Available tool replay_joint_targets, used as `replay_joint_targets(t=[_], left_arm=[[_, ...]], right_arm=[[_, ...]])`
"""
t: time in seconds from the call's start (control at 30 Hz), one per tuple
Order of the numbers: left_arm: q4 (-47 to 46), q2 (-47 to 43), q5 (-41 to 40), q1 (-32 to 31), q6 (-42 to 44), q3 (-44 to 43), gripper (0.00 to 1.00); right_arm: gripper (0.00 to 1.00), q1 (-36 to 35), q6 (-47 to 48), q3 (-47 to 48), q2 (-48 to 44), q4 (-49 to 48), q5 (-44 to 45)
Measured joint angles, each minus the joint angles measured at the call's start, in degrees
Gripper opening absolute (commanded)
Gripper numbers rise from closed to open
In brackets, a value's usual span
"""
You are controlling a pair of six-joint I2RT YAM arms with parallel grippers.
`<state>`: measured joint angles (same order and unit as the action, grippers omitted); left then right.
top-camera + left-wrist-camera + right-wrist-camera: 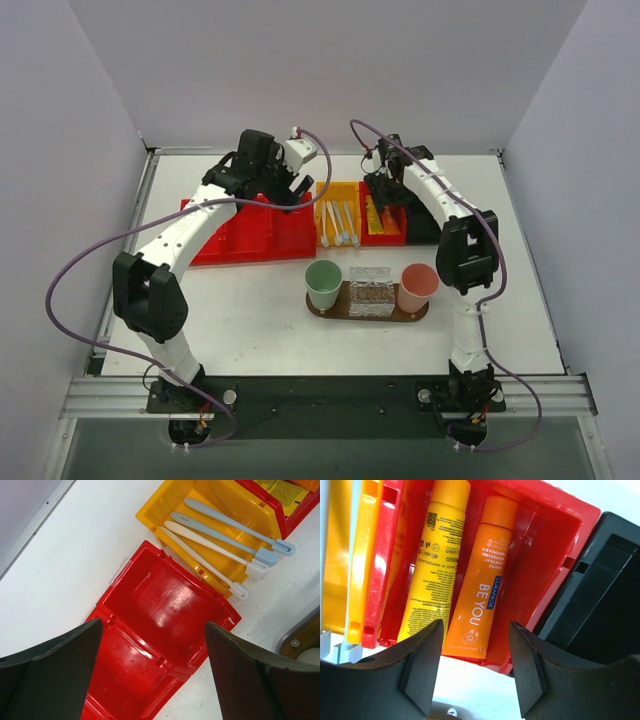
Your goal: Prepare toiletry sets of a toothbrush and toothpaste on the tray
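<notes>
Several white and pale blue toothbrushes (225, 535) lie side by side in a yellow bin (338, 225). An orange toothpaste tube (482, 580) and a yellow one (435, 555) lie in a red bin (545, 555). My right gripper (475, 623) hovers open over the orange tube's flat end, with nothing between its fingers. My left gripper (154, 622) stands wide open above an empty red bin (165, 600), just left of the toothbrushes. The dark wooden tray (330, 312) sits in front of the bins, carrying a green cup (323, 283), a clear glass (371, 290) and a pink cup (417, 287).
More red bins (250, 235) stretch to the left under the left arm. A black bin (600, 590) stands right beside the toothpaste bin. White walls close in the table on three sides.
</notes>
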<state>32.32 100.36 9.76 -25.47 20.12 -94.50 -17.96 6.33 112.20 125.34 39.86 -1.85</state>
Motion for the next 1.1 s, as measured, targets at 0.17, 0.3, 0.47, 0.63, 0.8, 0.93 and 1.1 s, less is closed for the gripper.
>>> replay_joint_targets(t=[0.17, 0.3, 0.47, 0.63, 0.8, 0.93, 1.1], left_arm=[[-0.24, -0.35, 0.22, 0.17, 0.02, 1.73, 0.94], [-0.44, -0.44, 0.76, 0.20, 0.02, 2.08, 0.94], [-0.46, -0.70, 1.66, 0.17, 0.04, 2.21, 0.94], [-0.48, -0.83, 2.05, 0.20, 0.04, 2.25, 0.93], [-1.11, -0.94, 2.32, 0.24, 0.02, 3.17, 0.93], [-1.40, -1.01, 2.49, 0.55, 0.04, 4.28, 0.93], [-1.62, -1.51, 2.56, 1.01, 0.04, 5.29, 0.93]], right_arm=[[0.49, 0.02, 0.00, 0.11, 2.10, 0.85, 0.11], [0.49, 0.20, 0.00, 0.11, 2.95, 1.40, 0.11], [0.47, 0.35, 0.00, 0.31, 2.95, 1.53, 0.11], [0.45, 0.35, 0.00, 0.31, 3.02, 1.55, 0.17], [0.43, 0.31, -0.02, 0.44, 4.13, 1.49, 0.66], [0.43, 0.17, 0.00, 0.55, 5.62, 1.44, 1.70], [0.42, 0.07, -0.02, 0.59, 5.84, 1.53, 2.58]])
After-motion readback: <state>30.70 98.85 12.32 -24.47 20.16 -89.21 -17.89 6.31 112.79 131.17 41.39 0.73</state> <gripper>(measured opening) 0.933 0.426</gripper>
